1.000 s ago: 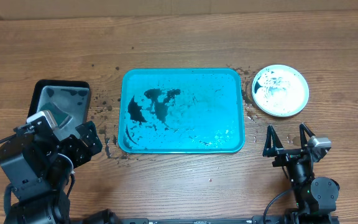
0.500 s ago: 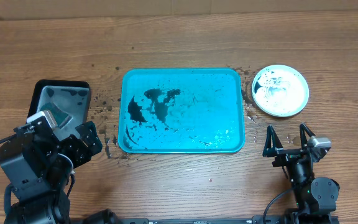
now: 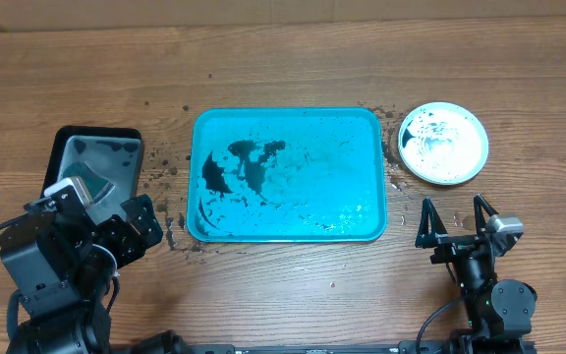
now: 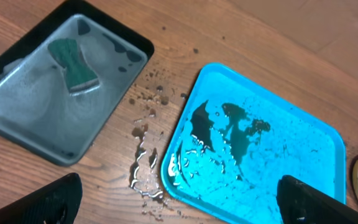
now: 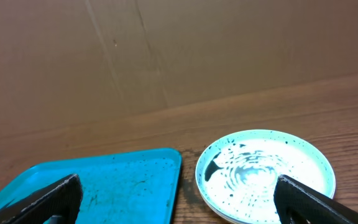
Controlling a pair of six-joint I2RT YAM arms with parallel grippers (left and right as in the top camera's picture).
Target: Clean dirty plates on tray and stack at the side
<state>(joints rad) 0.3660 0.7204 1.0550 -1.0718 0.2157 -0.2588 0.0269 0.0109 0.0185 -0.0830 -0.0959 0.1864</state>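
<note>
The turquoise tray (image 3: 362,138) lies in the middle of the table, holding no plates, only black grime smears and water; it also shows in the left wrist view (image 4: 303,155) and the right wrist view (image 5: 123,180). A white plate (image 3: 444,144) speckled with black grime sits on the table right of the tray, seemingly on top of other plates; a pale blue rim shows under it in the right wrist view (image 5: 266,171). No lime-green plate can be made out. My left gripper (image 3: 138,221) (image 4: 179,202) is open and empty left of the tray. My right gripper (image 3: 455,221) (image 5: 178,199) is open and empty in front of the plate.
A black tray (image 3: 116,138) (image 4: 17,106) with soapy water and a green sponge (image 4: 73,59) stands at the left. Water and dirt are spilled on the wood between the two trays (image 4: 145,168). A brown cardboard wall (image 5: 166,56) rises behind the table.
</note>
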